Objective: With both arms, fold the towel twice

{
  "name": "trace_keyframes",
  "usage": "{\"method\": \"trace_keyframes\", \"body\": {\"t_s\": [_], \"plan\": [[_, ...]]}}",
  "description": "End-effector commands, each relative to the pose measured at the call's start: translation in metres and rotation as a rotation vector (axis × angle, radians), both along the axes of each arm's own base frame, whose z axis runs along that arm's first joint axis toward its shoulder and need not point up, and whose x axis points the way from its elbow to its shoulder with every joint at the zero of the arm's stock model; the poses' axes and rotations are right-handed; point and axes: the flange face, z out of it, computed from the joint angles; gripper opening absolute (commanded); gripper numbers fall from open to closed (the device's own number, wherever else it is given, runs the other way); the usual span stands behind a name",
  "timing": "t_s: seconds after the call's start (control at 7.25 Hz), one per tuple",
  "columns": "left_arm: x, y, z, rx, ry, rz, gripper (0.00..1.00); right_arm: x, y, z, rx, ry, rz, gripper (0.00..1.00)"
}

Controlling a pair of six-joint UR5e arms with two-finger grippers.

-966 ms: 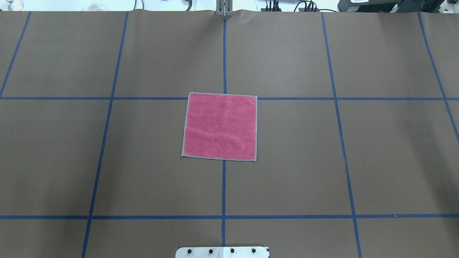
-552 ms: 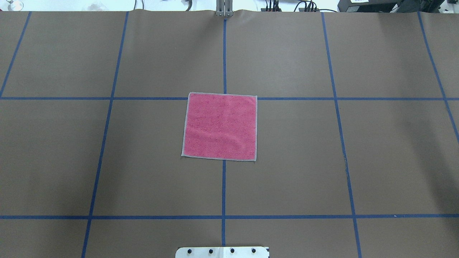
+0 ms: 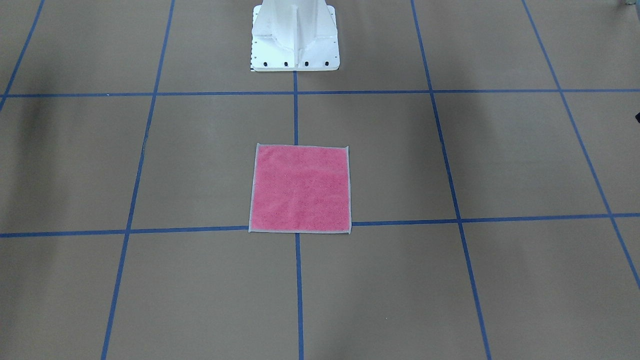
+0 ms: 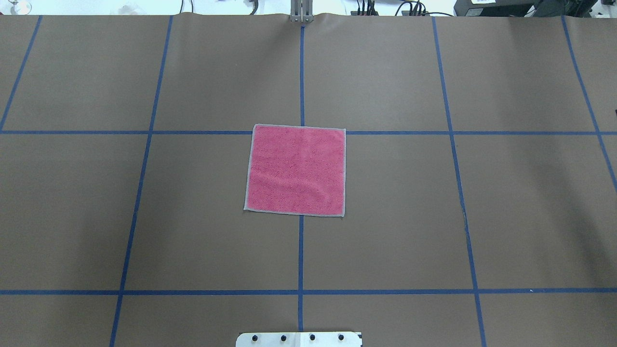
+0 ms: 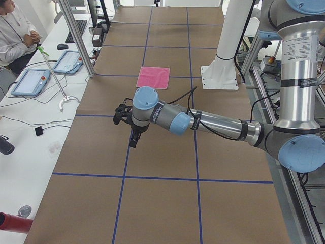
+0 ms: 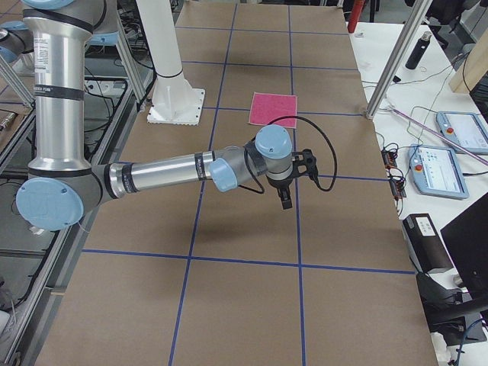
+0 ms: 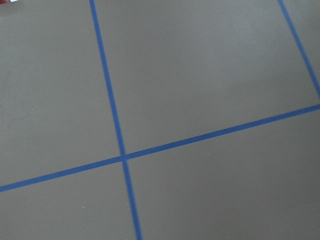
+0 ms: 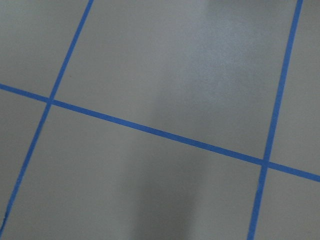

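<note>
- Towel [image 4: 295, 169] is lying flat, pink up, well away from both sets of jaws.
- Left arm [image 5: 218, 124] and right arm [image 6: 164, 171] are hovering over the worktop [image 4: 144, 217]; jaws open or closed, can't tell.

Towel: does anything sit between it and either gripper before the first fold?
Nothing visible does. The towel lies flat, pink side up, on the table, with only tape lines around it. The left gripper and right gripper hang over bare table towards either end, with open surface between each and the towel.
</note>
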Motion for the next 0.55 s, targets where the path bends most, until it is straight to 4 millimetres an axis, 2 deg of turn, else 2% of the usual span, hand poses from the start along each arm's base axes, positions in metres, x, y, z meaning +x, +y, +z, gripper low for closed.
{"method": "trace_keyframes", "body": {"t_s": [0.0, 0.14, 0.41], "plan": [[0.080, -0.009, -0.035, -0.118, 0.104, -0.023, 1.00, -0.099, -0.017, -0.066, -0.159, -0.125, 0.045, 1.00], [0.114, -0.014, -0.059, -0.220, 0.166, -0.074, 1.00, -0.143, -0.025, -0.100, -0.252, -0.150, 0.107, 0.99], [0.174, -0.022, -0.113, -0.415, 0.272, -0.144, 1.00, -0.230, -0.020, -0.158, -0.412, -0.195, 0.220, 0.98]]}}
